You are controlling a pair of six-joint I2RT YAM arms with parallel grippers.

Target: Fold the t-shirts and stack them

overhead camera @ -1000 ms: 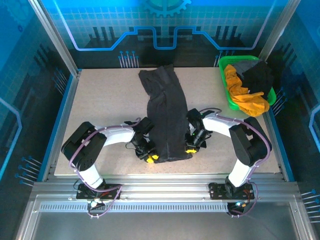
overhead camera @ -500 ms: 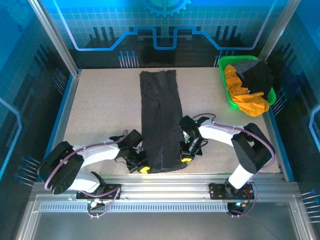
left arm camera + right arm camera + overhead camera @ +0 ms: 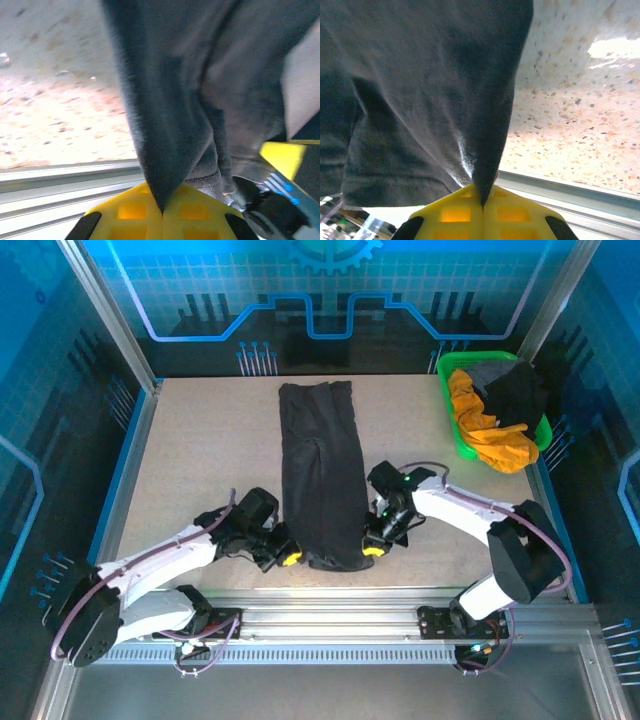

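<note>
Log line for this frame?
left gripper: shut on dark shirt | right gripper: same | dark shirt: strip on table | basket: other shirts

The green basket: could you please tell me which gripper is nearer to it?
Right. The right gripper pinches the charcoal t-shirt at its near right corner, toward the green basket; the left gripper pinches the near left corner, across the shirt.

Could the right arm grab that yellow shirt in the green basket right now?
Probably not: its hand is shut on the dark shirt, and the yellow shirt lies well away in the basket.
</note>
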